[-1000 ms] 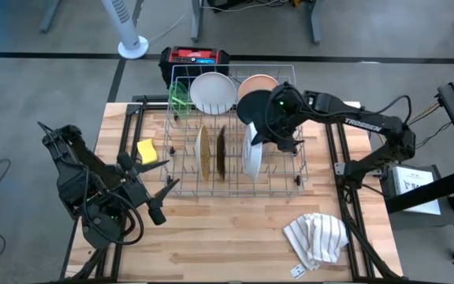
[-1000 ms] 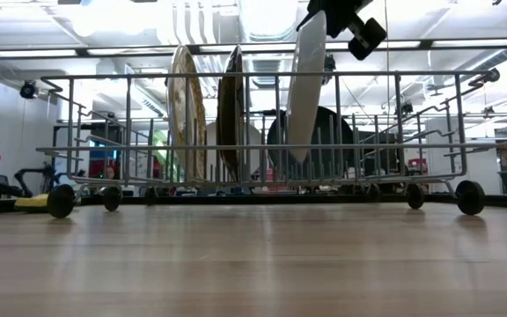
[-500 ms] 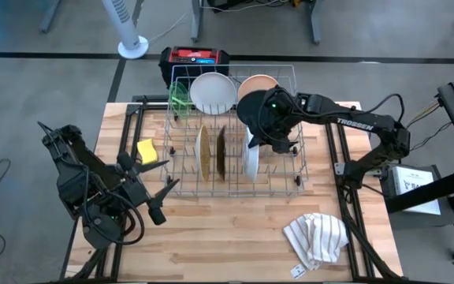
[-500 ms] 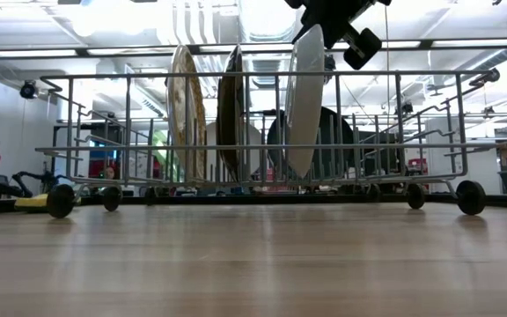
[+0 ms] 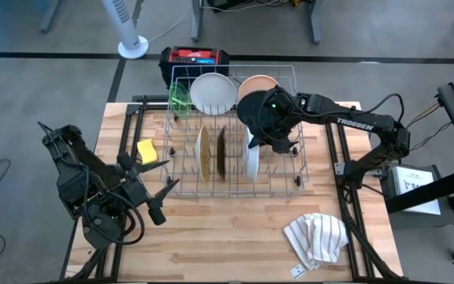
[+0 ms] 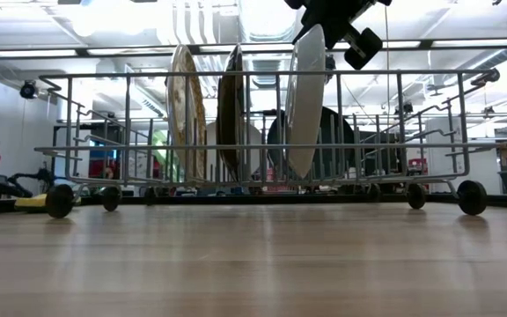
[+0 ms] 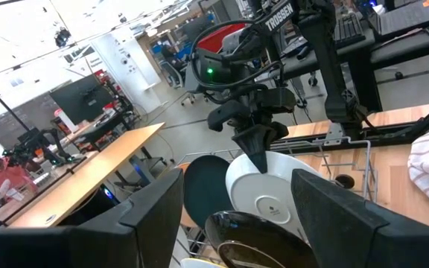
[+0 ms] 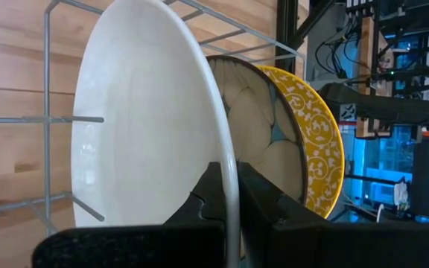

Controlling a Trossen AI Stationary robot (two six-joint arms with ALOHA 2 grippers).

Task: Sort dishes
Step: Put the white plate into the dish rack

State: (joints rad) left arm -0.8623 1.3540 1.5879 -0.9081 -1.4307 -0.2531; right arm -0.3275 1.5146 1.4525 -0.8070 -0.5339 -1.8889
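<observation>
A wire dish rack [image 5: 181, 189] stands on the wooden table. At its far end are a lime-green dish [image 5: 179, 99], a white bowl [image 5: 213, 92], a peach bowl [image 5: 258, 81] and a black bowl [image 5: 252, 107]. A speckled tan plate [image 5: 203, 151] and a brown plate [image 5: 221, 150] stand on edge in its slots. My right gripper [image 5: 263, 140] is above the rack, shut on the larger white plate [image 6: 304, 101]. My left gripper [image 5: 165, 199] is open and empty at the rack's near left corner. My right gripper pinches the white plate's top rim [image 8: 228, 160] between its two fingers [image 8: 263, 199], one on each face. The fingers come from above, pointing down. The plate stands almost upright on edge, its lower part [image 6: 302, 167] down between the rack's wires; whether it rests there I cannot tell.
A yellow sponge [image 5: 146, 150] lies on the table left of the rack. A crumpled white towel [image 5: 315, 239] lies at the near right. A red and black case [image 5: 195, 58] sits beyond the table's far edge.
My right gripper has gone down and a little toward the table's left with the white plate. The plate has stayed almost upright and sunk slightly lower between the rack's wires. Over the last half second it has kept still.
</observation>
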